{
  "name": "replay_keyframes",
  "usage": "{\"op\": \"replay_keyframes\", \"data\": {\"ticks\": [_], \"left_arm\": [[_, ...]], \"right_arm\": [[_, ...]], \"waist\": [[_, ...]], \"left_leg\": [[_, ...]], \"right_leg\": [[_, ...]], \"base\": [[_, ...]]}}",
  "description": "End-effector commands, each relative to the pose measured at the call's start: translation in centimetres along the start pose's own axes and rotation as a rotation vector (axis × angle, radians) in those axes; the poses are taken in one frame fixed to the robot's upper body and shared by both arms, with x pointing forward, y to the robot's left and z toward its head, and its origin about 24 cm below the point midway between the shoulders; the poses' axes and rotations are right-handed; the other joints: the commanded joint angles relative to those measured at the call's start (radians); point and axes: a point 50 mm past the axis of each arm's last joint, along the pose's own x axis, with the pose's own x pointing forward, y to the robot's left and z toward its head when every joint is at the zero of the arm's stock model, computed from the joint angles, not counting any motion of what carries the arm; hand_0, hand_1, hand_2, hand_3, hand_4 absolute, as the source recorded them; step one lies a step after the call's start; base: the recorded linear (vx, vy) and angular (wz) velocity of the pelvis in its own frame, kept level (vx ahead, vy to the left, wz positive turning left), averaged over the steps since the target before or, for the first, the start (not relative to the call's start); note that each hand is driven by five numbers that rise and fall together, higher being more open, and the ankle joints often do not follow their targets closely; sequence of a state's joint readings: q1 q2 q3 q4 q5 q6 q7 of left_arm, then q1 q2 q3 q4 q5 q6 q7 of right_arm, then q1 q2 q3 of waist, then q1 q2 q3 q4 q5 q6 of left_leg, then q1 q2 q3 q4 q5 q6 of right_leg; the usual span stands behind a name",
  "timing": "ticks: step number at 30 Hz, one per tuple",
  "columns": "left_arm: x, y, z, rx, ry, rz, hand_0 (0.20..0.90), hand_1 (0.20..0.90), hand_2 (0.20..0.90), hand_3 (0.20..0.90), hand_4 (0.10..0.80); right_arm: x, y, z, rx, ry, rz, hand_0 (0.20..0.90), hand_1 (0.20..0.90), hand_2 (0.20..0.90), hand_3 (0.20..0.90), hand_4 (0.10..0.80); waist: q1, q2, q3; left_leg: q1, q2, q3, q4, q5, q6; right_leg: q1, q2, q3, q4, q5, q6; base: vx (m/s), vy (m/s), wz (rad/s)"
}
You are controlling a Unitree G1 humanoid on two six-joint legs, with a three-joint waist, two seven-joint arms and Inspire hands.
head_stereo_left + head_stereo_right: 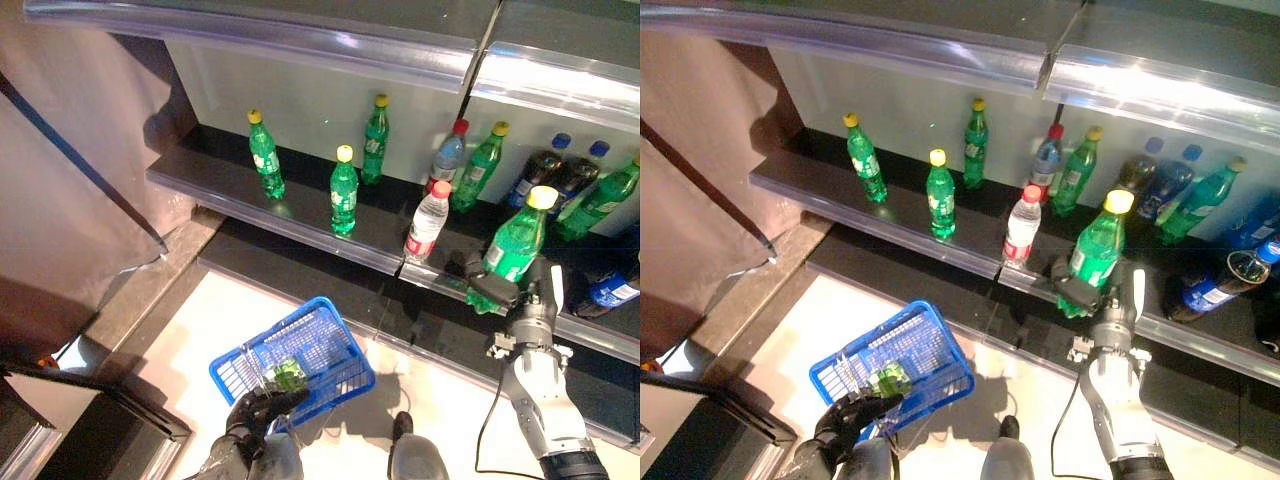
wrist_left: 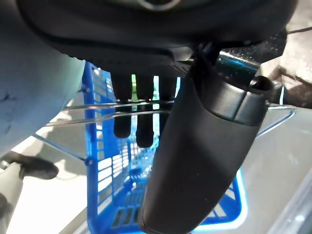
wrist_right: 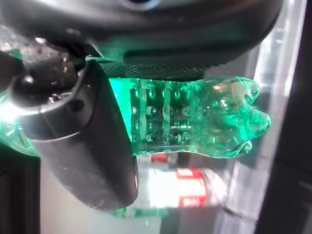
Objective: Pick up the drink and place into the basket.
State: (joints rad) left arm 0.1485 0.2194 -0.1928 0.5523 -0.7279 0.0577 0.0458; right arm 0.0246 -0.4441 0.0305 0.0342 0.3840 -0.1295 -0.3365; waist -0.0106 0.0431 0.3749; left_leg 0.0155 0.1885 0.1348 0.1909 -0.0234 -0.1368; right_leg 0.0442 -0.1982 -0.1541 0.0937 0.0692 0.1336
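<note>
A green drink bottle [image 1: 515, 245] with a yellow cap is held tilted in the air at the front edge of the dark shelf [image 1: 300, 225], with my right hand [image 1: 500, 290] shut round its lower half. The right wrist view shows my thumb [image 3: 83, 146] and fingers wrapped over the bottle's ribbed base [image 3: 195, 122]. Down at the left, my left hand [image 1: 255, 410] holds the blue basket [image 1: 300, 310] by its wire handle [image 2: 73, 119], fingers curled over the wire. A small green item [image 1: 288, 375] lies inside the basket.
Several other green bottles [image 1: 343, 190] stand along the shelf, plus a clear red-capped water bottle [image 1: 427, 220] just left of the held one and dark cola bottles [image 1: 535, 170] behind it. A second shelf overhangs above. A brown curtain [image 1: 60, 230] hangs at the left.
</note>
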Motion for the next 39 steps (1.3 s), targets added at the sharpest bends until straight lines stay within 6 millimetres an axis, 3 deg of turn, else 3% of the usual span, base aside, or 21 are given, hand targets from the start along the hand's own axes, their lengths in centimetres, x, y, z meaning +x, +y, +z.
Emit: {"op": "replay_keyframes", "data": {"ticks": [1,8,17,22,27,31,39], "left_arm": [[-2.2,0.4,3.8,0.021,-0.18,-0.095,0.3,0.3,0.3,0.2,0.1],[-3.6,-4.8,8.0,0.038,-0.257,-0.285,0.3,0.3,0.3,0.2,0.1],[-4.9,-9.6,10.4,0.052,-0.243,-0.481,0.3,0.3,0.3,0.2,0.1],[-5.9,-12.2,11.5,0.05,-0.232,-0.632,0.3,0.3,0.3,0.2,0.1],[-7.1,-15.5,11.5,0.046,-0.203,-0.843,0.3,0.3,0.3,0.2,0.1],[-7.6,-17.5,11.1,0.049,-0.206,-0.957,0.3,0.3,0.3,0.2,0.1],[-7.9,-18.8,10.8,0.055,-0.218,-1.067,0.3,0.3,0.3,0.2,0.1]], "right_arm": [[0.0,2.8,7.3,0.127,-0.392,0.166,0.3,0.3,0.3,0.2,0.1],[-1.0,5.5,6.6,0.195,-0.351,0.297,0.3,0.3,0.3,0.2,0.1],[-1.4,10.8,8.9,0.299,-0.425,0.459,0.3,0.3,0.3,0.2,0.1],[-1.4,13.4,9.1,0.314,-0.419,0.527,0.3,0.3,0.3,0.2,0.1],[-1.9,16.1,8.0,0.36,-0.354,0.613,0.3,0.3,0.3,0.2,0.1],[-2.4,18.0,5.6,0.33,-0.262,0.642,0.3,0.3,0.3,0.2,0.1],[-3.2,19.1,2.0,0.102,-0.191,0.715,0.3,0.3,0.3,0.2,0.1]], "waist": [[0.02,-0.016,-0.115],[0.033,-0.01,-0.116],[0.079,0.008,-0.107],[0.096,0.018,-0.088],[0.108,0.03,-0.072],[0.112,0.035,-0.075],[0.115,0.031,-0.088]], "left_leg": [[-0.057,-0.003,0.048,-0.018,0.143,0.04],[-0.053,-0.023,0.04,-0.05,0.139,0.047],[-0.069,-0.056,-0.005,-0.074,0.133,0.049],[-0.093,-0.075,-0.028,-0.085,0.134,0.052],[-0.114,-0.089,-0.043,-0.095,0.136,0.056],[-0.119,-0.098,-0.048,-0.105,0.136,0.06],[-0.124,-0.11,-0.048,-0.123,0.139,0.064]], "right_leg": [[0.034,-0.008,-0.005,-0.047,0.043,-0.019],[0.037,-0.011,-0.01,-0.073,0.043,-0.016],[0.038,-0.022,-0.033,-0.103,0.042,-0.014],[0.025,-0.029,-0.043,-0.11,0.043,-0.013],[0.019,-0.038,-0.056,-0.118,0.043,-0.013],[0.015,-0.044,-0.063,-0.12,0.042,-0.014],[0.008,-0.052,-0.073,-0.124,0.042,-0.014]], "base": [[-0.12,0.065,-0.02],[-0.091,0.052,0.02],[-0.072,0.036,0.05],[-0.098,0.038,0.2],[-0.072,0.041,0.15],[-0.022,0.029,0.05],[-0.009,0.033,0.05]]}}
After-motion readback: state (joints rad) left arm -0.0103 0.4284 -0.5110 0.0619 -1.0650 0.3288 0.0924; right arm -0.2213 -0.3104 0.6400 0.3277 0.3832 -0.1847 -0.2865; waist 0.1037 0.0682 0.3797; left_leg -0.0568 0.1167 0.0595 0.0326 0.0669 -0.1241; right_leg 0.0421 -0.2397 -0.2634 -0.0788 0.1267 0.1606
